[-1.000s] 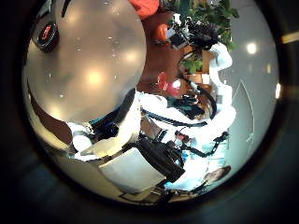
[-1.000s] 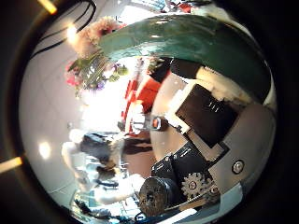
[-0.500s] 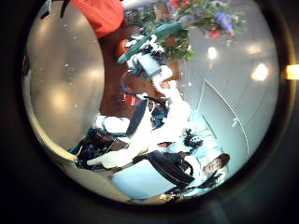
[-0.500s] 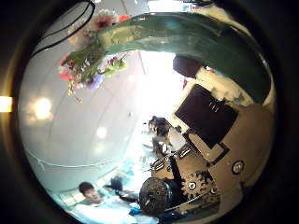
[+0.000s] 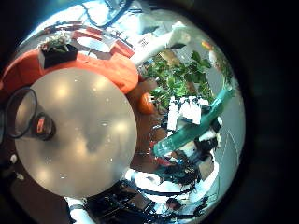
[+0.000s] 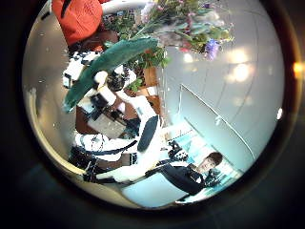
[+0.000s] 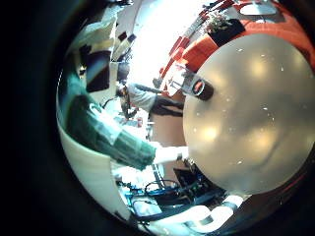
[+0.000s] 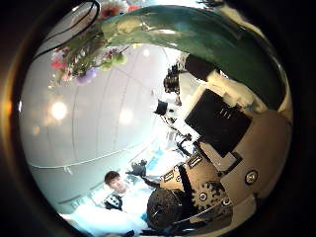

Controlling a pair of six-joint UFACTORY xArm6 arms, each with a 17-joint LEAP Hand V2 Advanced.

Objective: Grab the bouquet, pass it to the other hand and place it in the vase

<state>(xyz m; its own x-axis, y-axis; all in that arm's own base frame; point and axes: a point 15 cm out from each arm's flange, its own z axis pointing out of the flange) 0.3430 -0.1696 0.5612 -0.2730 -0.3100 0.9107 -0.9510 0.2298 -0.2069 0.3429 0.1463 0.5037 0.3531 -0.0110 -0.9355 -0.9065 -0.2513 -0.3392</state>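
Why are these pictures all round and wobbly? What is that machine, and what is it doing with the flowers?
It's a robot with two arms, and each arm ends in a hand with fingers. Little cameras sit in the palms, so each round picture shows what one palm faces. Two pictures come from the left hand and two from the right, which is why they look bent and tipped. The right hand has its fingers curled round the wrapped stem of the bouquet, holding it up in the air. The left palm sees it from farther off, and the right palm sees it very close. Below is a round table with a small pot on it, probably the vase.
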